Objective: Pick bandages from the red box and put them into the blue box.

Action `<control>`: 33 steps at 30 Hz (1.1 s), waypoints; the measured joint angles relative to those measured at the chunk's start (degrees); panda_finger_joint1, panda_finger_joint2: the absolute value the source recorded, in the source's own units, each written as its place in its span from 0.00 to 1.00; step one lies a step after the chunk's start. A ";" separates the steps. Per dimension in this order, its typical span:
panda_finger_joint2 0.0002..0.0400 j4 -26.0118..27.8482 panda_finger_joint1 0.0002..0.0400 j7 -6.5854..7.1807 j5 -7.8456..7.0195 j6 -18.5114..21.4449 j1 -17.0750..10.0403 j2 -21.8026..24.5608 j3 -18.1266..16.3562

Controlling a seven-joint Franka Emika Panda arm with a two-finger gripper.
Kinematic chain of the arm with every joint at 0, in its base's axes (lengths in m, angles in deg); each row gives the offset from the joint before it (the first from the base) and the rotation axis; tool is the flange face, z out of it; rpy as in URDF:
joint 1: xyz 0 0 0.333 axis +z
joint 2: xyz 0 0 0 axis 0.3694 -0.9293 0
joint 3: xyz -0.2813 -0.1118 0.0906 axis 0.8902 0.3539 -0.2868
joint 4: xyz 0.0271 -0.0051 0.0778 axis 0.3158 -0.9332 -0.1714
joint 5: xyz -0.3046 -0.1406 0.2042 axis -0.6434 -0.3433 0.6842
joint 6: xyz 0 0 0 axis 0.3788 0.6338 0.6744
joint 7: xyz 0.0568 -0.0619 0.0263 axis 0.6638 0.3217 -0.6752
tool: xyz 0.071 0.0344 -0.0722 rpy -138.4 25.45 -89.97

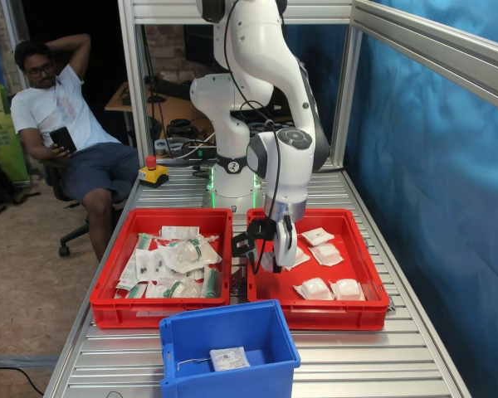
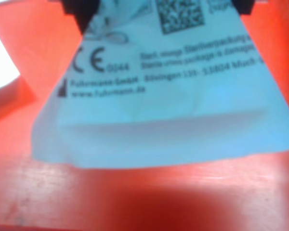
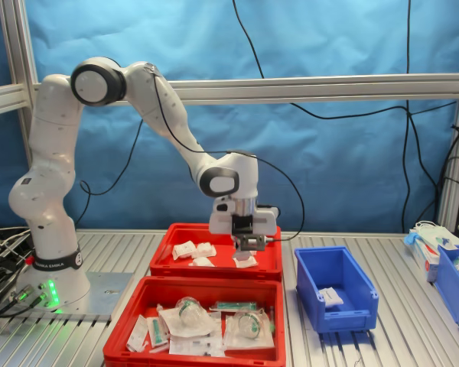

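Note:
My gripper (image 1: 275,255) is shut on a flat white bandage packet (image 2: 164,96) with grey print, low over the near left part of the red box (image 1: 372,278). The packet fills the wrist view, hanging from the gripper (image 2: 156,5) over the red floor. In the second exterior view the gripper (image 3: 249,245) holds the packet (image 3: 245,261) just above the red box (image 3: 185,228). Several puffy white packets (image 1: 314,288) lie in that box. The blue box (image 1: 183,340) stands in front and holds one flat packet (image 1: 229,358); it also shows in the second exterior view (image 3: 306,287).
A second red tray (image 1: 108,307) crowded with green-and-white packets (image 1: 183,257) sits beside the red box. A yellow stop button (image 1: 153,172) stands by the arm's base. A seated person (image 1: 62,116) is beyond the table. Another blue bin (image 3: 447,294) is at the second exterior view's right.

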 joint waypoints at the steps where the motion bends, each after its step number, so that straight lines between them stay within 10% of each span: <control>1: 0.23 0.20 0.23 0.00 0.00 1.49 0.00 1.13 0.06; 11: 0.23 4.20 0.23 0.00 0.49 11.57 0.21 7.09 1.01; 19: 0.23 10.63 0.23 0.00 3.87 18.79 0.24 8.94 3.05; 33: 0.23 18.84 0.23 0.00 6.02 21.84 0.24 8.80 7.21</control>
